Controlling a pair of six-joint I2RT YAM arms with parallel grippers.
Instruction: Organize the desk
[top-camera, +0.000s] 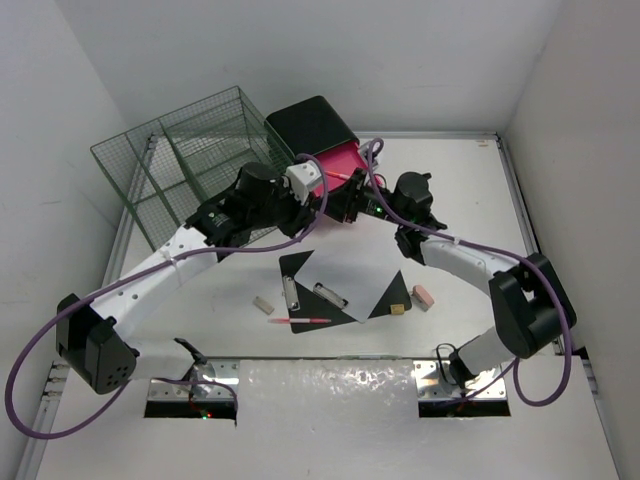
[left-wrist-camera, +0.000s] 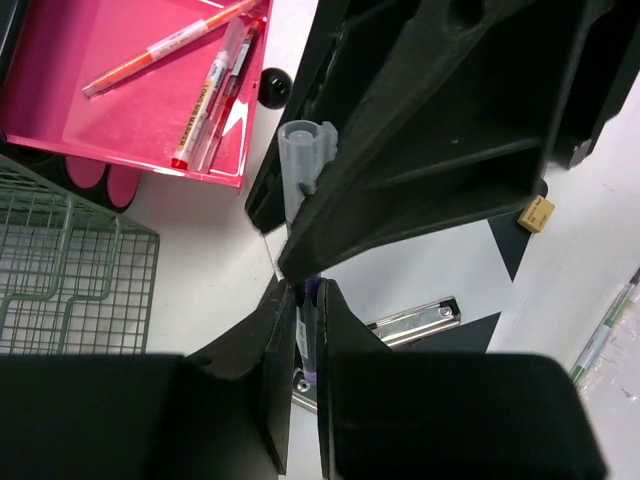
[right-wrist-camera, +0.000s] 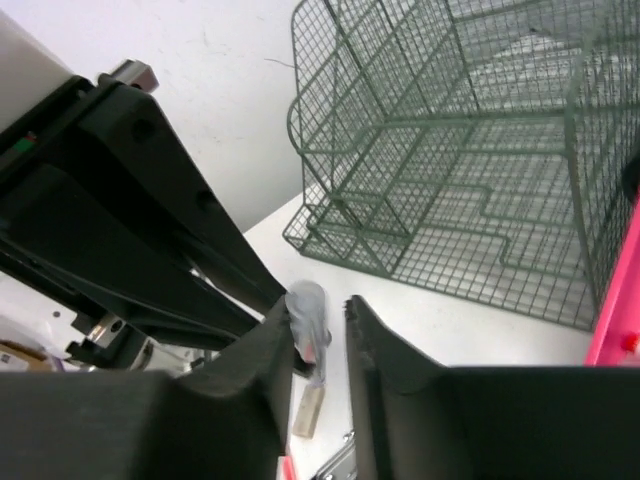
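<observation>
The white desk (top-camera: 470, 190) holds a black box (top-camera: 310, 125) with an open pink drawer (top-camera: 335, 165) at the back. Both grippers meet just in front of the drawer. My left gripper (top-camera: 313, 218) (left-wrist-camera: 307, 300) is shut on a purple pen (left-wrist-camera: 305, 330) with a translucent cap (left-wrist-camera: 303, 150). My right gripper (top-camera: 355, 208) (right-wrist-camera: 318, 315) is open around that cap (right-wrist-camera: 306, 310), which lies against its left finger with a gap to the right finger. The drawer (left-wrist-camera: 130, 100) has several pens (left-wrist-camera: 215, 90) in it.
A green wire rack (top-camera: 190, 150) (right-wrist-camera: 470, 150) stands at the back left. A black clipboard with white paper (top-camera: 340, 280) lies mid-desk. A pink pen (top-camera: 300, 320), a pale eraser (top-camera: 263, 303), a pink eraser (top-camera: 422, 296) and a tan cube (top-camera: 398, 309) lie around it.
</observation>
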